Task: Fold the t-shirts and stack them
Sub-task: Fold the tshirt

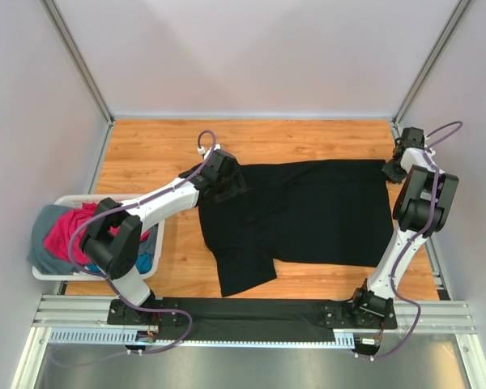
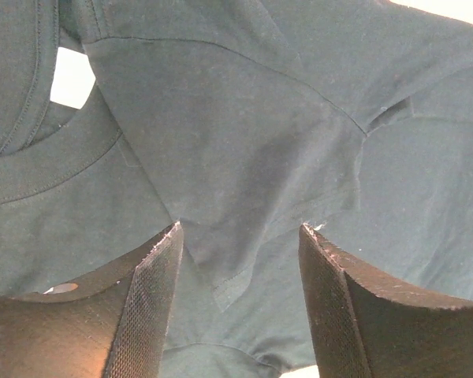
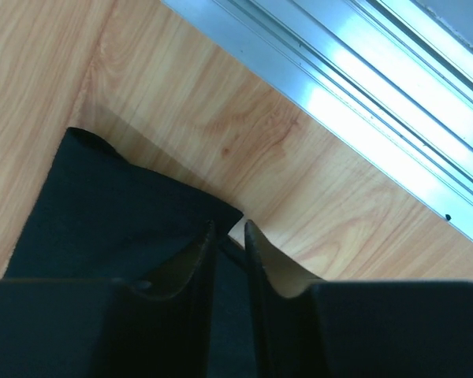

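Presently, at the near edge, the metal rail [image 1: 251, 312] carries both arm bases. Just beyond it on the left, a white slotted basket [image 1: 69, 198] sits on the counter [image 1: 154, 154]. It holds a pink t-shirt [image 1: 65, 235] heaped in the middle, a grey t-shirt [image 1: 42, 231] spilling over its left rim, and a blue t-shirt [image 1: 144, 262] showing at its near right corner.

The black t-shirt [image 1: 308, 211] lies spread flat across the middle and right of the counter, well apart from the basket. One sleeve [image 1: 247, 271] reaches toward the near edge.

The left hand [image 1: 229, 186] is over the shirt's left end. In the left wrist view this hand [image 2: 238, 232] stands wide open. Its two ribbed pads [image 2: 146, 307] sit apart above the black t-shirt [image 2: 236, 118], and the collar [image 2: 31, 157] lies to the left. Whether the tips touch the cloth cannot be determined.

Farther back on the right, the right hand [image 1: 395, 168] is at the shirt's far right corner. The right wrist view shows this hand [image 3: 230, 228] with fingers drawn almost together. The corner of the black t-shirt [image 3: 102, 213] runs in between them, and they are still closing on it. Bare counter [image 3: 299, 157] lies beyond, bounded by an aluminium frame strip [image 3: 363, 102].
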You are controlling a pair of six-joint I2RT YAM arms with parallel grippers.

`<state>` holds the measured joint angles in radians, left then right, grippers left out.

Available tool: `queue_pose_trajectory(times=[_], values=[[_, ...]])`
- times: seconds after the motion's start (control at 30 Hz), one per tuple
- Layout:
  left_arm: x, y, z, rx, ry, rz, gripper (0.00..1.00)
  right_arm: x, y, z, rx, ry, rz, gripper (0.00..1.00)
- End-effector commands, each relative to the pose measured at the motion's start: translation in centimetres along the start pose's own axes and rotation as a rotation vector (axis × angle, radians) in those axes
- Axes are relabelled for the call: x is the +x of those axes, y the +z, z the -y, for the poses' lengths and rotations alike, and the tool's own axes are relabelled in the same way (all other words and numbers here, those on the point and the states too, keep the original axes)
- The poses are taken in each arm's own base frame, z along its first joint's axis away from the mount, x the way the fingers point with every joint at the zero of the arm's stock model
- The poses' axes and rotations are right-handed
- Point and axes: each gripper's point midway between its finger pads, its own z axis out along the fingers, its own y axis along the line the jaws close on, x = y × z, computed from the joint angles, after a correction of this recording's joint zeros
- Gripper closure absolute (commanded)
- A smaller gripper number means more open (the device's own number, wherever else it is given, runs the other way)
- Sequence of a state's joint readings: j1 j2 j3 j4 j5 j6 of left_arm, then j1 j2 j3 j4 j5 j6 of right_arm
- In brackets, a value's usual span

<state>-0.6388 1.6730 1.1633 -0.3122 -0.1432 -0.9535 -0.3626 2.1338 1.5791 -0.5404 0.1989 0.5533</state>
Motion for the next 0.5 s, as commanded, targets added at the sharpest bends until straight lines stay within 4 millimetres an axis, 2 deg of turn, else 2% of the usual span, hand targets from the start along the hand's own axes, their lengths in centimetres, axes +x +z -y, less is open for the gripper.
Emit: queue_pose_trajectory(times=[0.0,0.03,0.17,0.47], values=[[-1.4,-1.0,0.7,0.027,0.020,0.042,0.31,-0.5,0.8,-0.2,0.005,0.004,0.012,0.80],[-1.5,-1.1,0.7,0.025,0.025,0.047,0.30,-0.5,0.9,-0.2,0.004,0.001,0.011,0.86],[-2.2,-1.7,0.9,0.033,0.043,0.070,0.28,-0.9,0.4,-0.2,0.004,-0.006,0.022,1.00],[-1.9,-1.6,1.0,0.047,0.050,0.068,0.28,-3.1,-3.3,0.1,0.002,-0.027,0.086,0.99]])
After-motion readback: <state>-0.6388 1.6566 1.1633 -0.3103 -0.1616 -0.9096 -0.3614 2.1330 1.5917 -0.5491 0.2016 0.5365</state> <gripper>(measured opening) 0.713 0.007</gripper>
